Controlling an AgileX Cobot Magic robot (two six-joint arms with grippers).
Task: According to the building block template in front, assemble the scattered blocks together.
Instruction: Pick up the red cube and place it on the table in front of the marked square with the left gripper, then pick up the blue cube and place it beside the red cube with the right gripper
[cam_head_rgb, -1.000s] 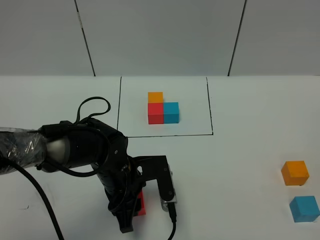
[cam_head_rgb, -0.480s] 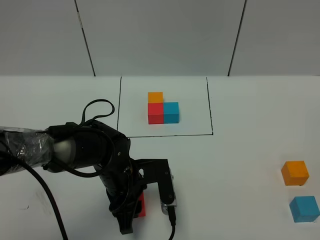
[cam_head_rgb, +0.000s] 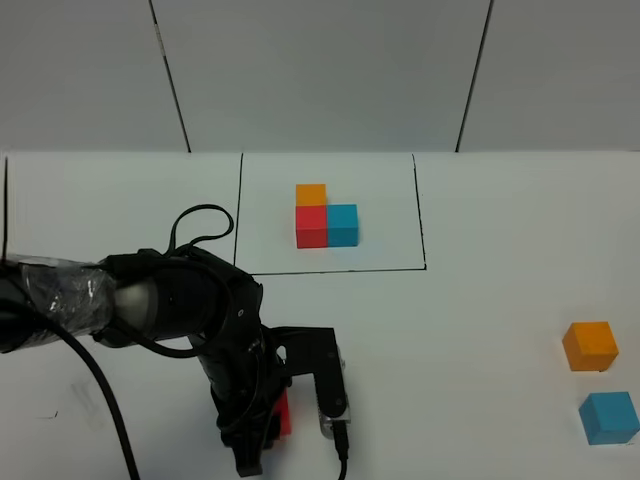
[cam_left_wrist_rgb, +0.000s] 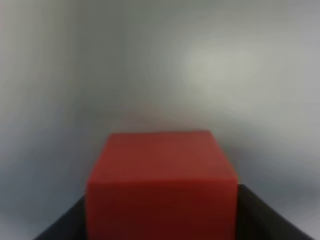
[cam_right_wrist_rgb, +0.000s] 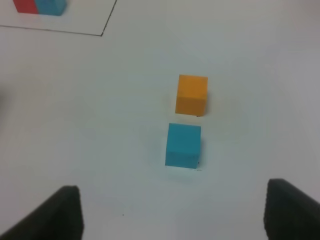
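The left gripper (cam_head_rgb: 268, 428) sits low over the white table (cam_head_rgb: 480, 320), well apart from the framed building block template (cam_head_rgb: 322, 220). Its dark jaws closely flank the red cube (cam_left_wrist_rgb: 161, 185), but I cannot tell whether they press it. The right gripper (cam_right_wrist_rgb: 178, 212) stands wide with nothing between its jaws, above the orange cube (cam_right_wrist_rgb: 191, 94) and cyan cube (cam_right_wrist_rgb: 183, 145), which lie near each other. Since a second ago the left gripper has shifted slightly toward the table's near edge, while both loose cubes lie unmoved.

a red block (cam_left_wrist_rgb: 161, 185) sits close up on a blurry white table (cam_left_wrist_rgb: 150, 65), between the two dark fingers (cam_left_wrist_rgb: 62, 229) of the left gripper (cam_left_wrist_rgb: 161, 227).
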